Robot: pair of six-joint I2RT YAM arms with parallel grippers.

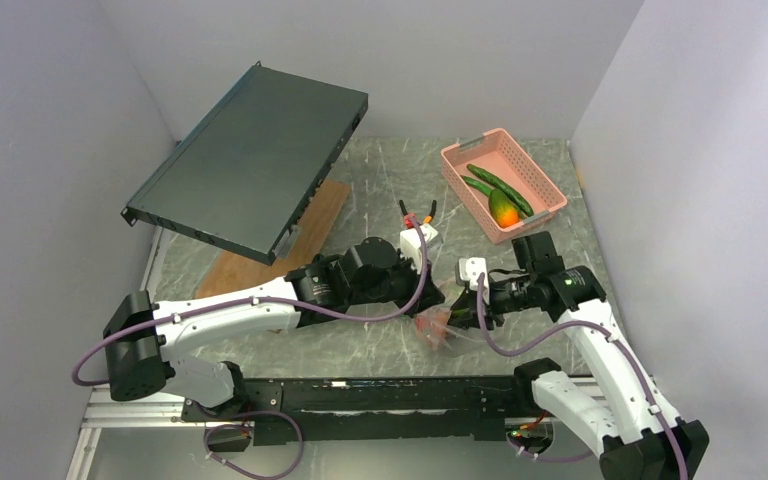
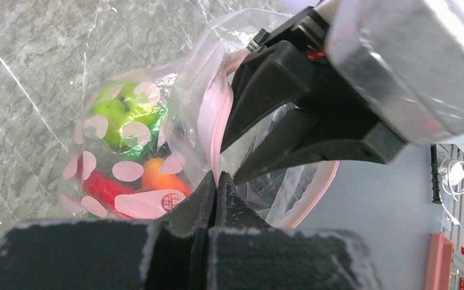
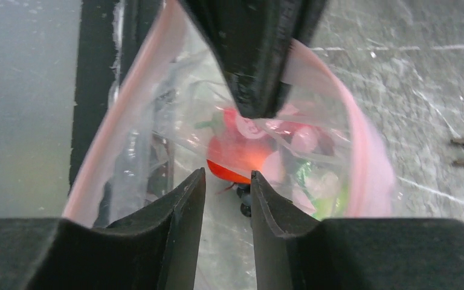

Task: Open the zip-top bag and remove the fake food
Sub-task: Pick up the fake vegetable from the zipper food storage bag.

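The clear zip-top bag (image 1: 438, 328) lies between the two arms with its mouth held wide. My left gripper (image 2: 216, 181) is shut on the bag's pale pink zip strip (image 2: 208, 121). Through the plastic, the left wrist view shows fake food: a green apple (image 2: 124, 115), a red piece (image 2: 106, 187) and an orange piece (image 2: 160, 178). My right gripper (image 3: 226, 178) is open inside the mouth, with nothing between its fingers. Just past its tips lie a red piece (image 3: 241, 154) and a dark grape bunch (image 3: 244, 199). Two cucumbers (image 1: 500, 185) and a mango (image 1: 503, 210) lie in the basket.
The pink basket (image 1: 550, 180) stands at the back right. Orange-handled pliers (image 1: 417, 212) lie behind the left wrist. A dark flat metal case (image 1: 250, 160) leans over a wooden board (image 1: 270, 245) at the back left. A black rail (image 1: 380, 395) runs along the near edge.
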